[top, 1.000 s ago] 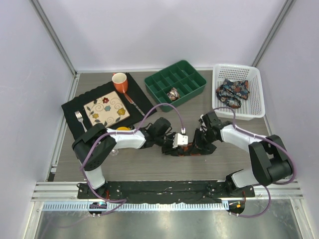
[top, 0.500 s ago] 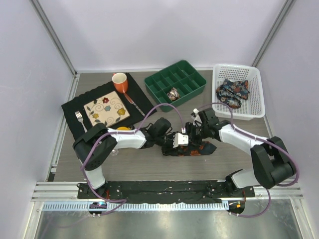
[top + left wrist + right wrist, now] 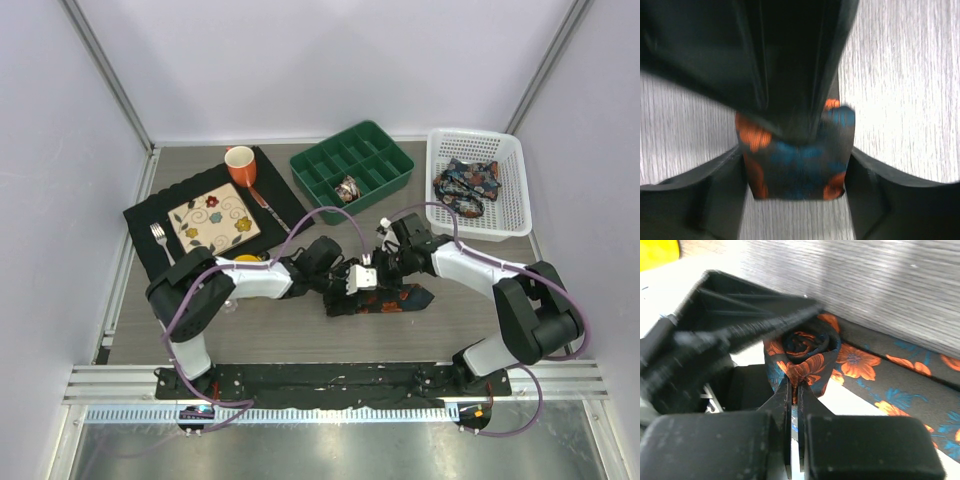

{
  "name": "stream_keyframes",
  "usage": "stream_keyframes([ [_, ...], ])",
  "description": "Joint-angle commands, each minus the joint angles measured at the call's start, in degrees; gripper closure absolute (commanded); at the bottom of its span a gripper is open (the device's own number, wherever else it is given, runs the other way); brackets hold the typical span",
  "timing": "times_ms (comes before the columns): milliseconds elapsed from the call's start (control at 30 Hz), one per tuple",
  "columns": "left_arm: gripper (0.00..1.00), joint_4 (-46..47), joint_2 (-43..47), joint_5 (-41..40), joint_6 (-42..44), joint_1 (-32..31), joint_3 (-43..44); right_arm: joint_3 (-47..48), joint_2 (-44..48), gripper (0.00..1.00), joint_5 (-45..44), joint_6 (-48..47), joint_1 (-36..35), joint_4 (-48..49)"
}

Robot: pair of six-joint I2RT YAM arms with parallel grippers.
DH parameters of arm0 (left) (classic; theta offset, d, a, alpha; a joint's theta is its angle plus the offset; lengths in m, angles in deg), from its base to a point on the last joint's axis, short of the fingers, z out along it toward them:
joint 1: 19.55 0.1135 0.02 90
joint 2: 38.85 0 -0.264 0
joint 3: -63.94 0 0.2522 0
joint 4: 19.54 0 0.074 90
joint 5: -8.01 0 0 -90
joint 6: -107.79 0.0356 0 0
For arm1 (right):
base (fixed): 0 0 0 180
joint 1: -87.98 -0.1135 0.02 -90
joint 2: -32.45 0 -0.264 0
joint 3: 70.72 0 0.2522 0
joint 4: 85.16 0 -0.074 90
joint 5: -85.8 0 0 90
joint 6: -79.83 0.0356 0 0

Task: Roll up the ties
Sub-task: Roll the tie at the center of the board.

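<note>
Right wrist | right tool (image 3: 794, 390) pinched shut on the coiled end of the floral tie (image 3: 802, 347), tail flat on the table (image 3: 920, 280) | left tool (image 3: 795, 167) spread open astride the coil | risk: I judge the coil may spring loose, this thin pinch being its only hold.

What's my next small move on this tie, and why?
Probably turn the tie roll one further wrap toward the flat tail, then regrip. The right gripper is shut on the roll's outer fabric edge, the left gripper stands open with a finger on either side of the roll, and a stretch of tie lies unrolled on the table.
</note>
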Motion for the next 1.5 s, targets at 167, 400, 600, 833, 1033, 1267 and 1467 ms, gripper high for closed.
stream_keyframes([
  [167,0.00,11.80,14.64,2.98,-8.92,4.15,-3.38,-2.26,-2.53,0.99,-9.94,-4.68,1.52,-5.89],
  [400,0.00,8.42,21.95,0.40,-8.33,4.33,-2.96,-2.44,-2.61,0.99,-11.79,-6.35,2.31,-7.20],
  [600,0.00,-1.29,18.17,3.15,-7.33,4.42,-0.48,-2.44,-3.49,0.99,-16.18,-7.40,2.31,-8.96],
  [833,0.00,7.41,13.43,1.92,-11.91,4.33,-3.82,-1.91,-5.77,0.99,-19.70,-7.32,2.31,-8.35],
  [1033,0.00,12.60,9.21,8.59,-10.95,4.24,-5.58,-1.74,-8.59,0.99,-20.49,-7.31,2.23,-7.21],
  [1267,0.00,24.20,4.29,10.80,-12.27,2.84,-8.75,-0.86,-10.17,0.99,-19.88,-6.70,2.23,-6.94],
  [1467,0.00,29.04,0.51,6.23,-13.84,1.52,-8.75,-1.29,-10.09,0.99,-17.51,-5.65,2.23,-5.45],
])
